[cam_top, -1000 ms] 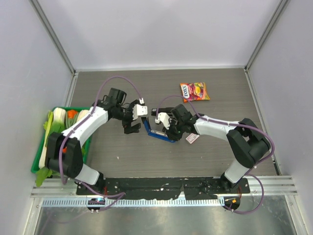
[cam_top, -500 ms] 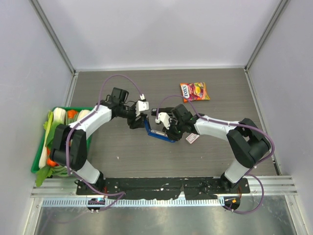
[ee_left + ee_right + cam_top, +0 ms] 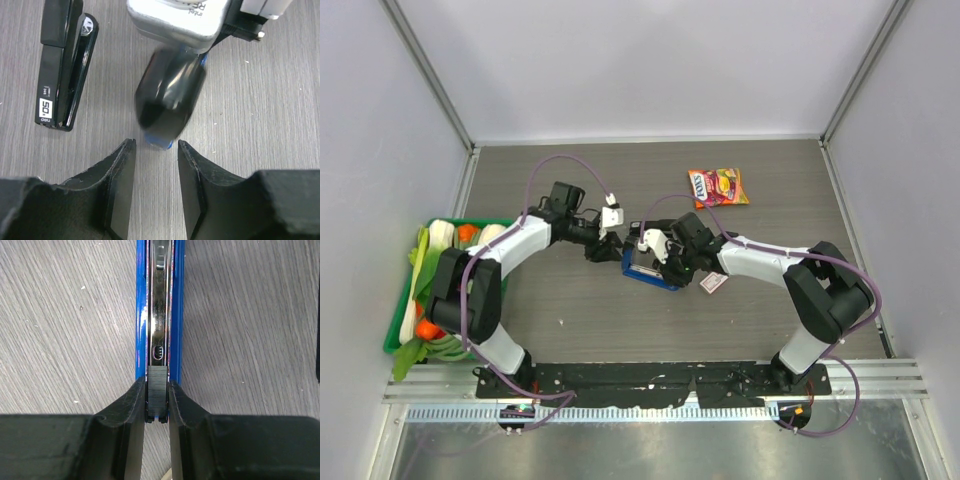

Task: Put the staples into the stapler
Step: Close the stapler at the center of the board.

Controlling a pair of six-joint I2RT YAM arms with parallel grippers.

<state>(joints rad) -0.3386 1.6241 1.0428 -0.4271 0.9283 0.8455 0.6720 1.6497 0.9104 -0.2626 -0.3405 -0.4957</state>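
Grey wood-grain tabletop, white walls around; black stapler on tabletop.

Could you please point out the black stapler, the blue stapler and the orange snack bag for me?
black stapler (image 3: 52, 70): left wrist view, on its matte body.
blue stapler (image 3: 159, 315): right wrist view, on its chrome staple channel.
snack bag (image 3: 718, 186): top external view, middle of its printed front.

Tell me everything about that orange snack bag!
The snack bag is a small, shiny-looking packet, orange with red and yellow patches and printing. It lies flat on the grey wood-grain table, toward the far right side, turned slightly askew. It sits by itself: nothing is on it and nothing holds it.
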